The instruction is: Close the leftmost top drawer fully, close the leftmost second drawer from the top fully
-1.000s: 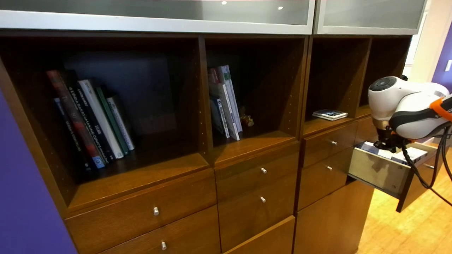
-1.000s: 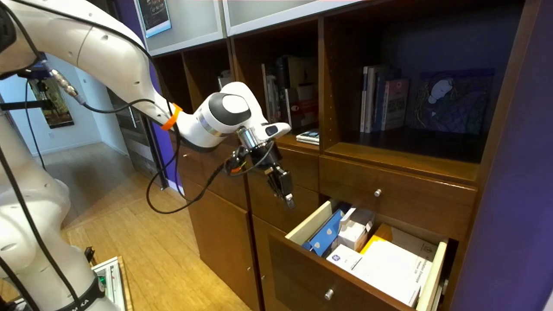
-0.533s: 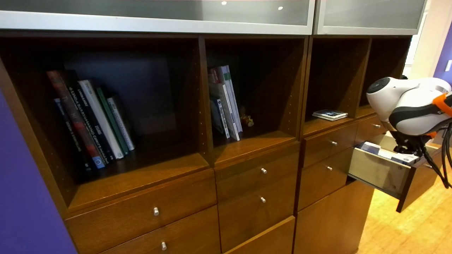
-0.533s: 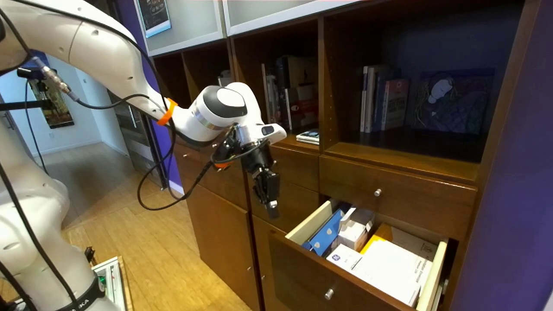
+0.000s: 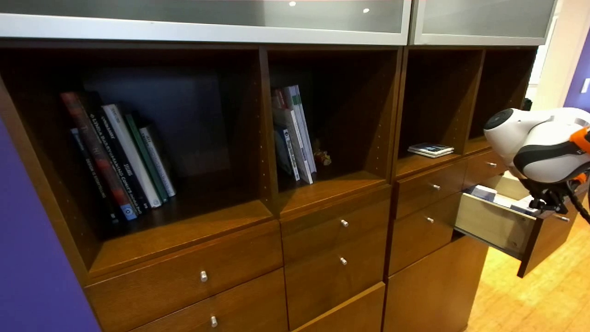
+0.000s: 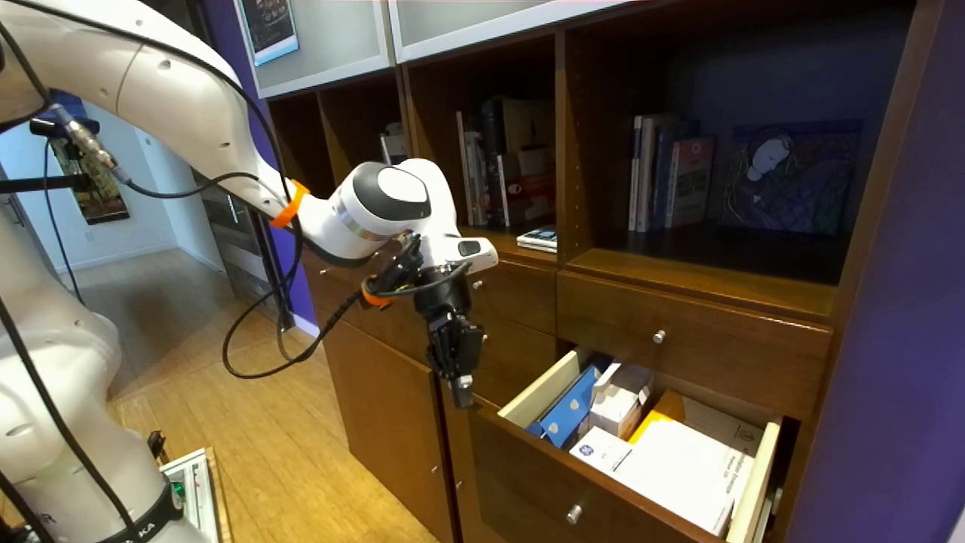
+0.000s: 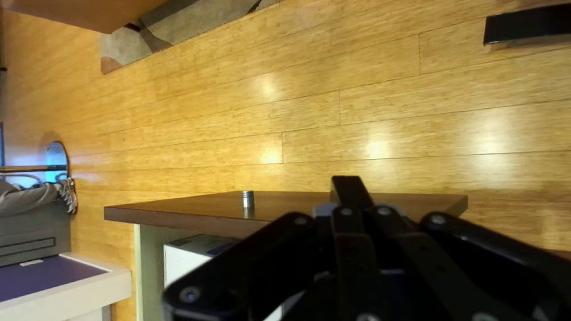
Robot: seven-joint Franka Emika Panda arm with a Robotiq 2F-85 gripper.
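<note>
The second drawer from the top [image 6: 539, 483] stands pulled well out at the right end of the cabinet in both exterior views. It has a brown front and pale side panels [image 5: 495, 227], with boxes and papers inside. The top drawer [image 6: 716, 343] just above it looks shut; it also shows in an exterior view [image 5: 477, 169], partly behind the arm. My gripper [image 6: 462, 392] points down, fingers together and empty, near the open drawer's front corner. In the wrist view my gripper [image 7: 350, 191] partly covers the drawer front [image 7: 285, 207] with its silver knob. Contact cannot be told.
White boxes and papers [image 6: 678, 460] lie in the open drawer. Neighbouring drawers [image 5: 426, 240] look shut. Books [image 6: 652, 173] stand on the shelf above. A black cable [image 6: 249, 373] hangs in a loop beside the wrist. Wooden floor [image 7: 267, 111] lies below.
My gripper has moved out from the cabinet, leftward in an exterior view, turning more upright. The open drawer has not visibly moved.
</note>
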